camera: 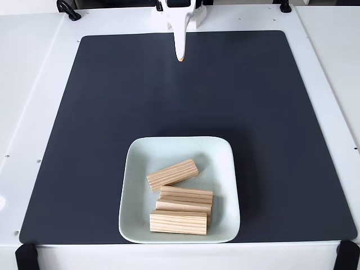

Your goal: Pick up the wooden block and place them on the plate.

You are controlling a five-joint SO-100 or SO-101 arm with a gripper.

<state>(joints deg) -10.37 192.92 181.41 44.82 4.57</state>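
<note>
The plate (pixel 138 169) lies on the dark mat near the front edge, slightly left of centre in the fixed view. Several wooden blocks rest inside it. One block (pixel 172 175) lies tilted near the plate's middle. Two more (pixel 187 194) (pixel 184 206) lie side by side below it, and another block (pixel 178 222) sits closest to the front rim. My white gripper (pixel 180 57) hangs at the far end of the mat, well away from the plate. Its fingers are together in one narrow point with an orange tip, and it holds nothing.
The dark mat (pixel 270 112) covers most of the white table (pixel 34 84). Black clamps (pixel 68 9) sit at the far edge, and black corner pieces (pixel 347 256) at the front. The arm's white base (pixel 181 14) stands at the top centre.
</note>
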